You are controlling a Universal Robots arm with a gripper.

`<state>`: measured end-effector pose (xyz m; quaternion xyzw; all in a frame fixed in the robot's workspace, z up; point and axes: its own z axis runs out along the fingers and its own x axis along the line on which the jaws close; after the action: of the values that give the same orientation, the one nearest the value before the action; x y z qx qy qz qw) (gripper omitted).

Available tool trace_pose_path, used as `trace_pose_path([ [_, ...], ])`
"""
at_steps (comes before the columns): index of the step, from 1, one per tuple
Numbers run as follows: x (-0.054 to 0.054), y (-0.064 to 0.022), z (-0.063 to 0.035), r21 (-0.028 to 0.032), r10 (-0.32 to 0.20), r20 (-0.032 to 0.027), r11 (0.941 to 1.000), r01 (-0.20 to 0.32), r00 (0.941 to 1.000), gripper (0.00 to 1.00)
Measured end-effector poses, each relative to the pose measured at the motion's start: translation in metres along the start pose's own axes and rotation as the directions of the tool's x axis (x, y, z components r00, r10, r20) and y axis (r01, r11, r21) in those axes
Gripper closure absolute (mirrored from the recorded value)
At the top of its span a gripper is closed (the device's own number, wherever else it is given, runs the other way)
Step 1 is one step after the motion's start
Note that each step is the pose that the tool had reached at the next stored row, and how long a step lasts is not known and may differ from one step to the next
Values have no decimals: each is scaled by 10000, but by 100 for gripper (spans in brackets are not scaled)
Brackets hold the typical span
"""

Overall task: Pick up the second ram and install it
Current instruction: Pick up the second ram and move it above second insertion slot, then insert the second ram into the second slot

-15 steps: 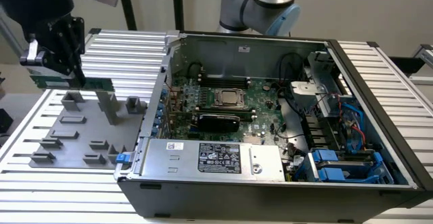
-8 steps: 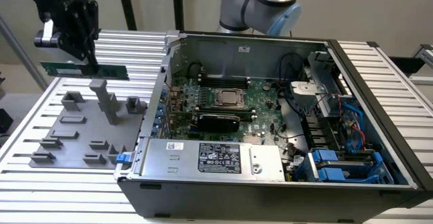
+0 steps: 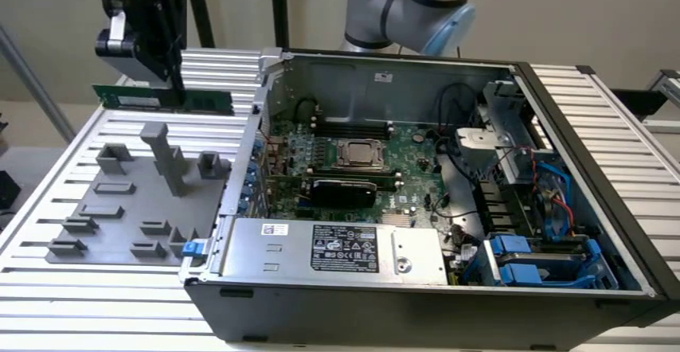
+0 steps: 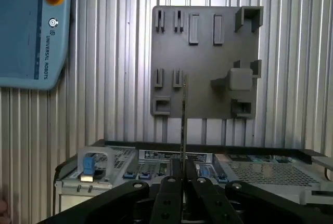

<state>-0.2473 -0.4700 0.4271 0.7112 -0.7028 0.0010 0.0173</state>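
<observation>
**Worktop** [image 3: 64,304]: ribbed aluminium. It carries the open PC case and the grey holder plate, side by side.

**PC case** [image 3: 425,304]: lies on its side w/ the panel off, on the ext. view's right. The motherboard [image 3: 415,141] is exposed, w/ the CPU socket [image 3: 361,154] near its centre. The PSU [image 3: 330,248] sits along the near wall.

**Holder plate** [image 3: 117,209]: on the ext. view's left of the case, w/ several grey blocks standing on it. In the ext. view no green stick is seated in any of them.

**Gripper** [image 3: 170,89]: hangs over the far end of the plate, outside the case. In the wrist view the fingers [image 4: 170,190] are clamped on the second ram, one on each flat face.

**Second ram** [image 3: 207,99]: held in the air, long axis roughly level, clear of the blocks and well apart from the motherboard. The wrist view has it edge-on as a thin line [image 4: 183,115] running out from the fingers. Not yet installed.

**Handling, judged:**
- Light and stiff but thin, so it is likely to crack or flex if twisted.
- The chips and contact edge are fragile, so these should not be pinched or knocked.
- The flat faces are smooth, so slip is possible under push load.
- The best hold is mid-length across the faces, near the edge opposite the contacts. The present grip looks approx. that.
- An off-centre hold would tend to tilt the stick.
</observation>
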Motion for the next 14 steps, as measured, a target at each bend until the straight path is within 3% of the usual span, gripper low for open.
trace_pose_path([
  [14,-29,-634,-5,0,0,1,10000,0,10000,100],
])
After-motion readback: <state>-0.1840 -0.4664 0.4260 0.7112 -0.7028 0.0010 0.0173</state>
